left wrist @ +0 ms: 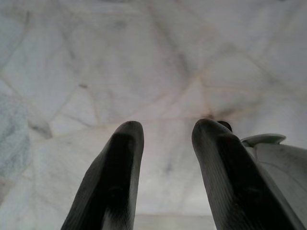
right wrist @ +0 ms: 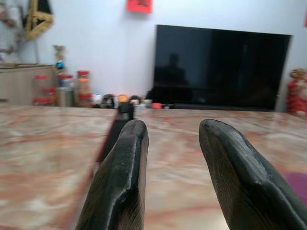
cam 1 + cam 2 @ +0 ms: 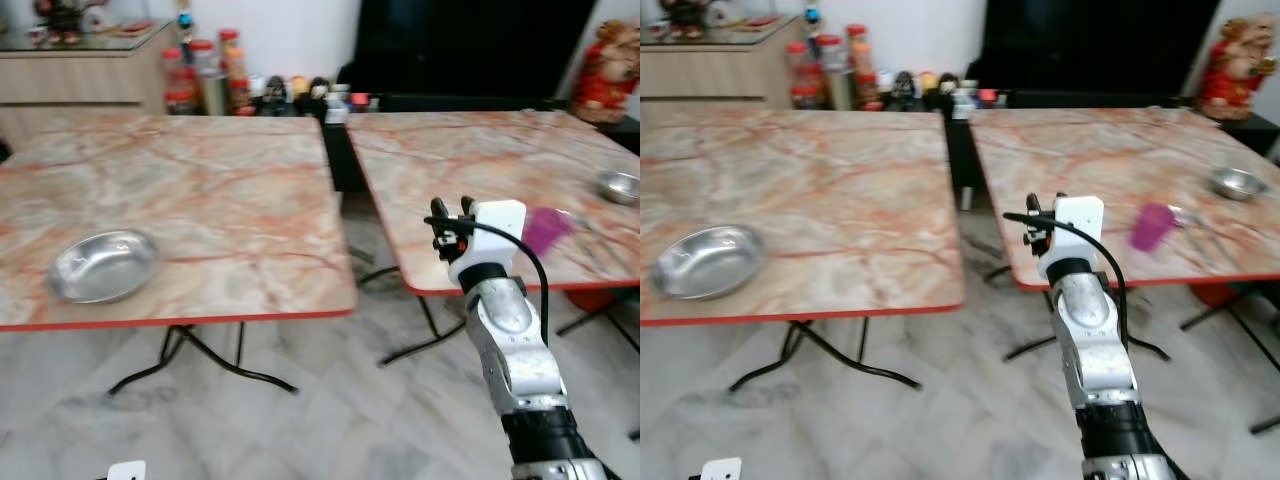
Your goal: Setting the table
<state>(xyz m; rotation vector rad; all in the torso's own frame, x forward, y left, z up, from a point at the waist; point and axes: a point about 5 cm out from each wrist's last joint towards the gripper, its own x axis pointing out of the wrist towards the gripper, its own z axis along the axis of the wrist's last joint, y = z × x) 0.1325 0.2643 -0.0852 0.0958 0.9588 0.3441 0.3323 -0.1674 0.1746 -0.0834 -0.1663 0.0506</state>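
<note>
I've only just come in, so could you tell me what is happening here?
The robot stands before two marble-patterned tables. Its right gripper is raised, open and empty, near the front edge of the right table, which carries a purple cup and a small steel bowl. A larger steel bowl sits on the left table. The left gripper hangs open over the floor.

The right gripper (image 2: 170,158) has its two black fingers (image 2: 120,182) apart, with nothing between them. Past them are two pink tables (image 2: 43,158), a big black TV (image 2: 220,67) and jars (image 2: 72,88).
</note>
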